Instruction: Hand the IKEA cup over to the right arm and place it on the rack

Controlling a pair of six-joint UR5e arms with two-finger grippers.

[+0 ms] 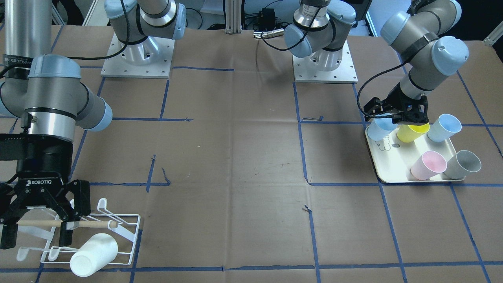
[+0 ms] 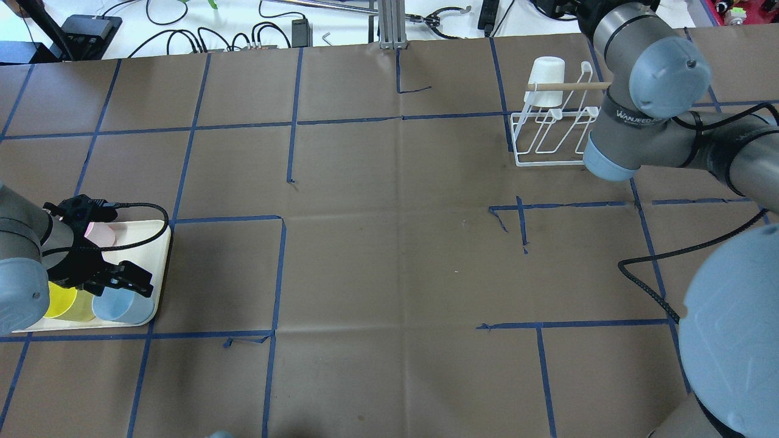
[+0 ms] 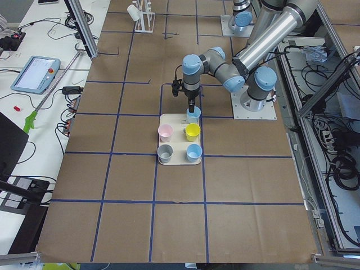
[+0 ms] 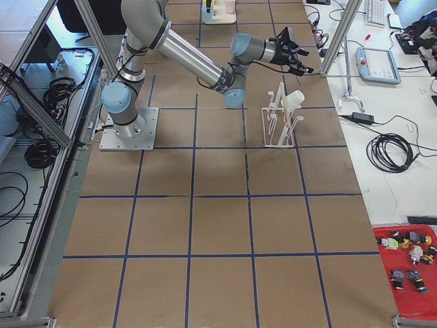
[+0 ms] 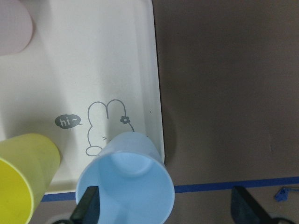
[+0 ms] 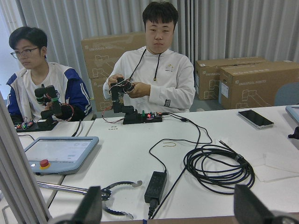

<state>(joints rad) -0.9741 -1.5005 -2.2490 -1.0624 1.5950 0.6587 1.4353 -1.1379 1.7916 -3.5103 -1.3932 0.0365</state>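
L gripper [image 5: 166,205] is spread open and grasps nothing. It hangs over the tray [image 5: 117,60] corner with the blue cup [image 5: 126,182] right below it, upright, mouth up. One finger [image 5: 86,205] sits at the cup's rim; can't tell if it touches. The other finger is well clear of the cup.

Yellow cup [image 5: 23,177] stands just beside the blue cup, on the side by the finger at the rim. Pink cup [image 5: 14,28] is further along the tray. 2nd blue cup [image 1: 444,127] and grey cup [image 1: 463,164] stand at the tray's far side.

Across the table, R gripper [image 1: 37,236] also has its jaws wide apart and is empty. It is near the rack [image 1: 125,232], w/ the dowel [image 1: 39,223] showing between its fingers in the front view. White cup [image 1: 94,253] sits on a rack prong, below that gripper.
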